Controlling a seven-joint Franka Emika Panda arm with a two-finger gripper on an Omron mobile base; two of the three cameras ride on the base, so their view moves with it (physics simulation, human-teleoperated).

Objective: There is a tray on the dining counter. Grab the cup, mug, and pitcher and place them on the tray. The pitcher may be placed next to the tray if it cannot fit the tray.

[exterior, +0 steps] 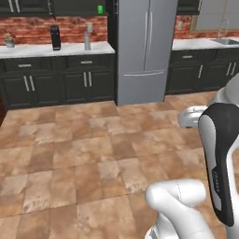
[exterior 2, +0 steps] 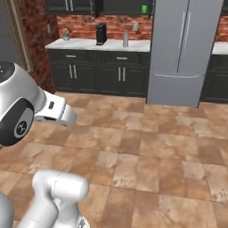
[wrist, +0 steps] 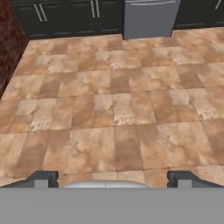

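A tiled kitchen floor (exterior: 70,154) stretches to dark cabinets and a steel fridge (exterior: 140,46). On the brick-backed marble counter (exterior: 56,49) the pitcher (exterior: 87,36) stands near its right end — beside a black coffee machine (exterior: 55,38). The gripper (wrist: 112,179) hangs wide open, empty.

Grey pitcher (exterior 2: 125,38) on brick-backed counter (exterior 2: 84,44), black coffee machine (exterior 2: 101,34), steel fridge (exterior 2: 183,49)
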